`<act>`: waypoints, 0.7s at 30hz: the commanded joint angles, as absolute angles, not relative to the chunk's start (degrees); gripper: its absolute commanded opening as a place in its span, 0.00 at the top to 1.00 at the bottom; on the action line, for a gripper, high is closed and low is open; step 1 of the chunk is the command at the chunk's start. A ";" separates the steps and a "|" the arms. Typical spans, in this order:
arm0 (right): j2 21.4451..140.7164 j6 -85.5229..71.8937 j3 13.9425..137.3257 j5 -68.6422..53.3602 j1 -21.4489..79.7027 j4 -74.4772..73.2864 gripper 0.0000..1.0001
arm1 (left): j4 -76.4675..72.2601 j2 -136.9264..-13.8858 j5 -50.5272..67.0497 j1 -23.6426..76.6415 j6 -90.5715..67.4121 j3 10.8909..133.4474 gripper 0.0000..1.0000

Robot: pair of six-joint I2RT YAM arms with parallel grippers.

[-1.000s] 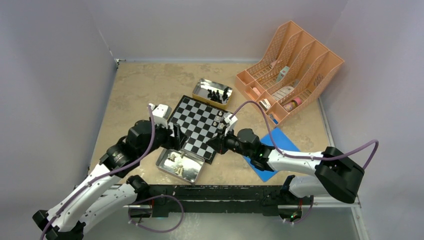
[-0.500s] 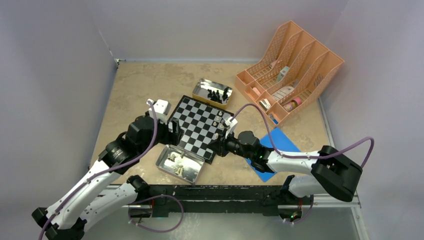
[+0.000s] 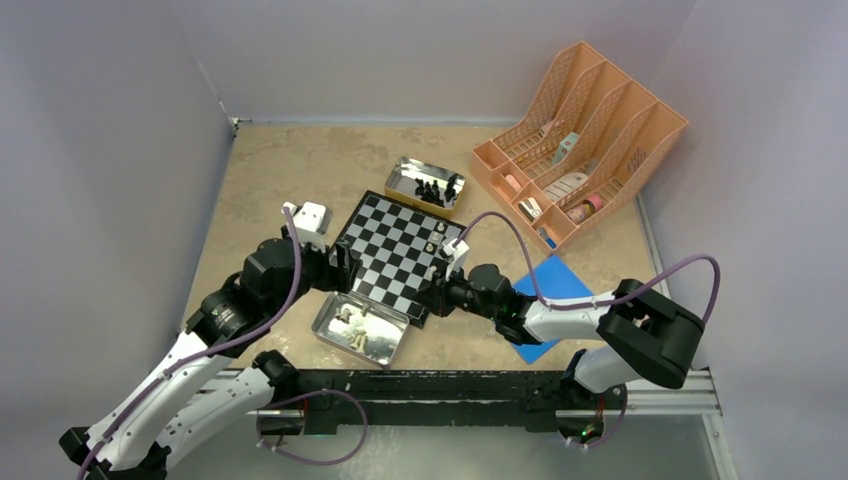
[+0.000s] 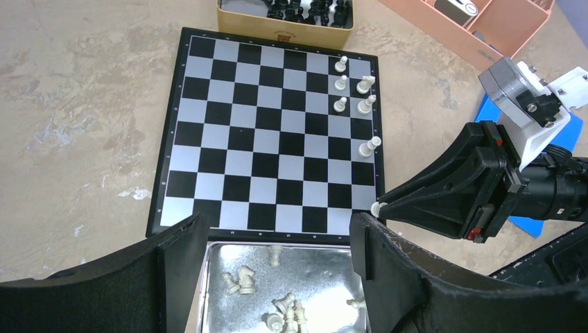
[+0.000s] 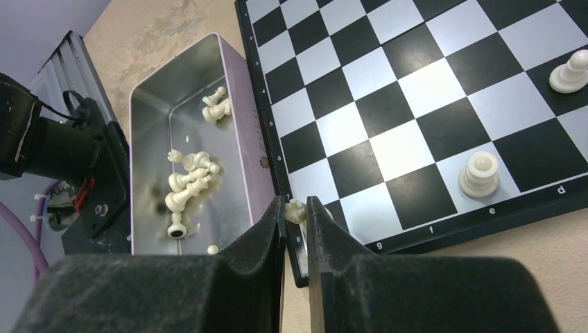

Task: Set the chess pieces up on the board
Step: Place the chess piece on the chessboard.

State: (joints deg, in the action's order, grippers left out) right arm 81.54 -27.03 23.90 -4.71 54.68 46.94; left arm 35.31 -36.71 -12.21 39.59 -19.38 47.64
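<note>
The checkered board lies mid-table, with several cream-white chess pieces standing along its right edge. My right gripper is shut on a small white piece over the board's near right corner. My left gripper is open and empty. It hangs over the tin of loose white pieces at the board's near edge. Black pieces sit in a second tin behind the board.
An orange file organizer holding small items stands at the back right. A blue flat square lies right of the board, partly under my right arm. The white-piece tin touches the board's edge.
My left arm has drawn back slightly to the left. My right arm has come down, lowering the white piece over the board's near corner.
</note>
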 commanded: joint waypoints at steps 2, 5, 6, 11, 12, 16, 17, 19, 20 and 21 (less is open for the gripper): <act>82.82 -26.72 23.86 -5.54 54.49 52.46 0.89 | 33.57 -36.78 -12.97 39.30 -18.19 47.38 0.26; 83.43 -27.01 23.53 -5.73 54.49 53.30 0.89 | 33.57 -36.65 -13.17 39.32 -18.19 47.40 0.26; 83.63 -27.13 23.40 -5.90 54.49 53.46 0.89 | 33.57 -36.65 -13.18 39.33 -18.19 47.40 0.26; 84.11 -27.65 22.55 -6.48 54.49 54.44 0.89 | 33.57 -36.64 -13.18 39.29 -18.13 47.37 0.26; 84.15 -27.60 22.40 -6.54 54.49 54.49 0.89 | 33.50 -36.65 -13.18 39.33 -18.11 47.40 0.26; 84.42 -27.60 21.89 -6.80 54.49 55.15 0.89 | 33.49 -36.76 -13.18 39.29 -18.17 47.51 0.26; 84.58 -27.67 21.79 -6.96 54.49 55.45 0.89 | 33.56 -36.74 -13.18 39.29 -18.19 47.47 0.26; 85.00 -27.89 21.71 -7.31 54.49 55.84 0.89 | 33.57 -36.66 -13.18 39.29 -18.19 47.39 0.26; 85.25 -27.91 21.77 -7.44 54.49 56.06 0.88 | 33.57 -36.65 -13.18 39.33 -18.19 47.39 0.26; 85.52 -27.94 21.85 -7.61 54.49 56.21 0.88 | 33.51 -36.65 -13.18 39.34 -18.19 47.48 0.26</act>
